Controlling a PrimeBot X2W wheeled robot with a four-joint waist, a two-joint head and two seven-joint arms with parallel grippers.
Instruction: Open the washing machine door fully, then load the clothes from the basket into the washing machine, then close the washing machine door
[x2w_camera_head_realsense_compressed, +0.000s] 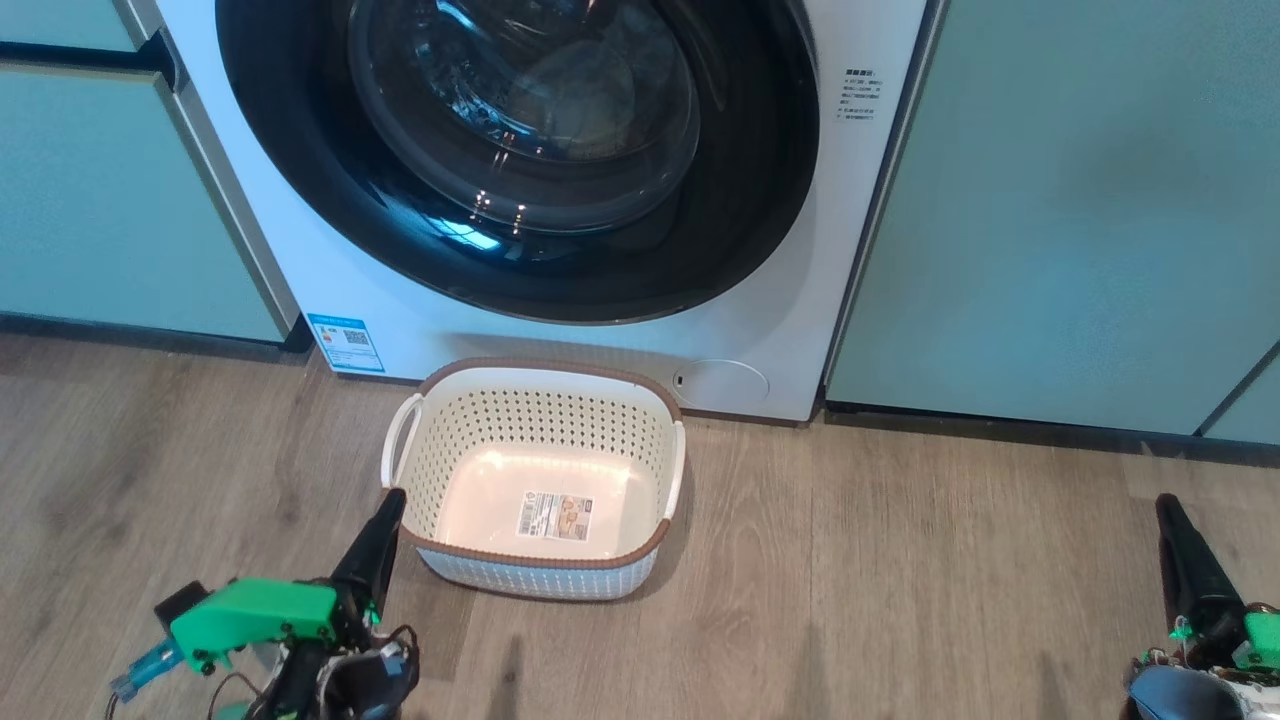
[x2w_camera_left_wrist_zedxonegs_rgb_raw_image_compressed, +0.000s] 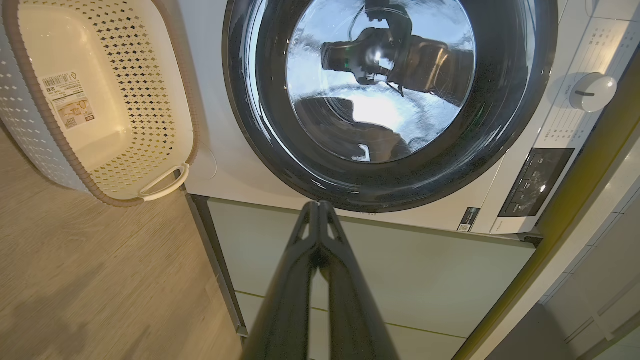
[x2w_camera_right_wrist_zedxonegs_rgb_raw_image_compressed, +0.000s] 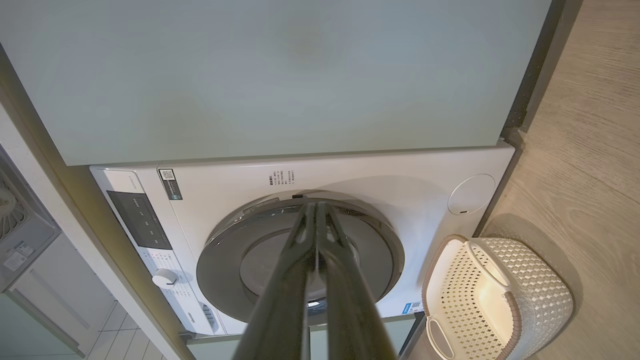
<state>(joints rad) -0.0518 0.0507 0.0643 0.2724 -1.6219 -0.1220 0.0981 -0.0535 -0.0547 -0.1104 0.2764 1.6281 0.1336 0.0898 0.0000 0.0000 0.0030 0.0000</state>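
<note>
The large round washing machine door, glossy black around bulging glass, sat closed on the big white front-loading washing machine. Just near of it, the small cream-white perforated plastic basket stood on the wood-plank floor, with a label sticker showing on its bottom. The left gripper, by the basket's near left corner, and the right gripper, well apart to the right, each had their fingers pressed together, grasping nothing.

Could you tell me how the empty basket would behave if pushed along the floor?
The basket is empty, perforated plastic, so probably light. Low and wide on the smooth wood floor, it would likely slide rather than tip. Its thin walls may flex.
</note>
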